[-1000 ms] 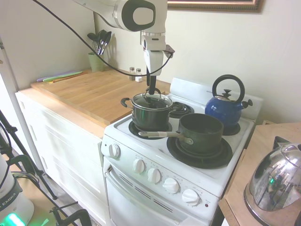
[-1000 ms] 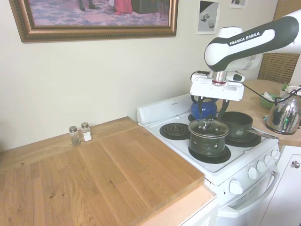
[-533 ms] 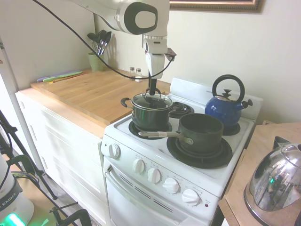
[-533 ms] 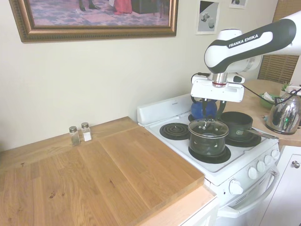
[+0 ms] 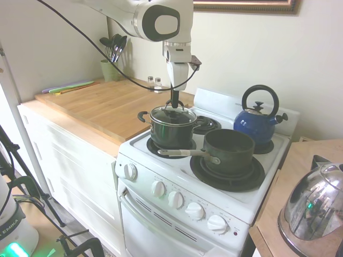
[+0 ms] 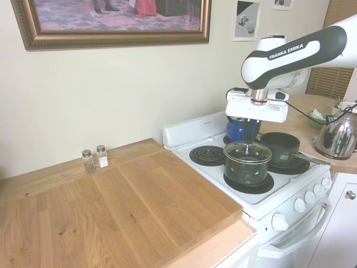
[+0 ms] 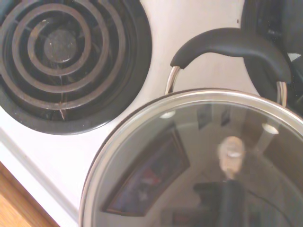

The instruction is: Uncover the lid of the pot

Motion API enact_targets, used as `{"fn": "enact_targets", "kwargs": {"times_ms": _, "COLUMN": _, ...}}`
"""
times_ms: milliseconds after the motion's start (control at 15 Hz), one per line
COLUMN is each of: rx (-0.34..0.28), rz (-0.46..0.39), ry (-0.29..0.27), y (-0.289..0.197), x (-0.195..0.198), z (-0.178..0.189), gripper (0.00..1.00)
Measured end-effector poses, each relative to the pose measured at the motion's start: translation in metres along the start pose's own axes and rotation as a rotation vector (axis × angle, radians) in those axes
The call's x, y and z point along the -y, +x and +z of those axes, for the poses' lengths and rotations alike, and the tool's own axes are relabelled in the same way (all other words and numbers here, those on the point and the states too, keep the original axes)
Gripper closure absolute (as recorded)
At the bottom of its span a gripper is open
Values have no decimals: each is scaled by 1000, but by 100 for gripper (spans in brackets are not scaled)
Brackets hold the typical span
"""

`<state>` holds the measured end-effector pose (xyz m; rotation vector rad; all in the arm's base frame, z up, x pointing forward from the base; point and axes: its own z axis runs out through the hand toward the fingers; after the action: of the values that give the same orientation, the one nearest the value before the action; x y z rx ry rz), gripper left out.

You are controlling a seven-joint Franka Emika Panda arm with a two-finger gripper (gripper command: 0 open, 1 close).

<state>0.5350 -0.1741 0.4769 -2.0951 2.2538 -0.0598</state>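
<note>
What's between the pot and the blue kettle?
In the first exterior view, a bare coil burner lies between the pot and the kettle.

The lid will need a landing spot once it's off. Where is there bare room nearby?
The wooden counter beside the stove is bare between the shakers and its front edge. The stovetop is crowded: pot, saucepan, blue kettle; only the rear coil burner is free.

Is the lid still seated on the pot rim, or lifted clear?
Touching. In the first exterior view the lid sits flat on the pot, no gap at the rim; the second exterior view agrees. The gripper is at its handle.
</note>
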Motion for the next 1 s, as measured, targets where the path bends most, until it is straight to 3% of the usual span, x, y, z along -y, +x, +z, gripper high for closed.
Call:
{"fn": "enact_targets", "kwargs": {"times_ms": 267, "rx": -31, "rz": 1, "ry": 11, "y": -4, "x": -2, "z": -11, "gripper": 100}}
{"fn": "enact_targets", "kwargs": {"times_ms": 533, "rx": -87, "rz": -10, "ry": 34, "y": -35, "x": -16, "z": -61, "gripper": 100}}
{"fn": "enact_targets", "kwargs": {"times_ms": 867, "rx": -182, "rz": -80, "ry": 62, "y": -137, "x": -3, "z": -134, "gripper": 100}}
{"fn": "enact_targets", "kwargs": {"times_ms": 1000, "rx": -207, "rz": -118, "ry": 60, "y": -186, "x": 12, "z": -147, "gripper": 100}}
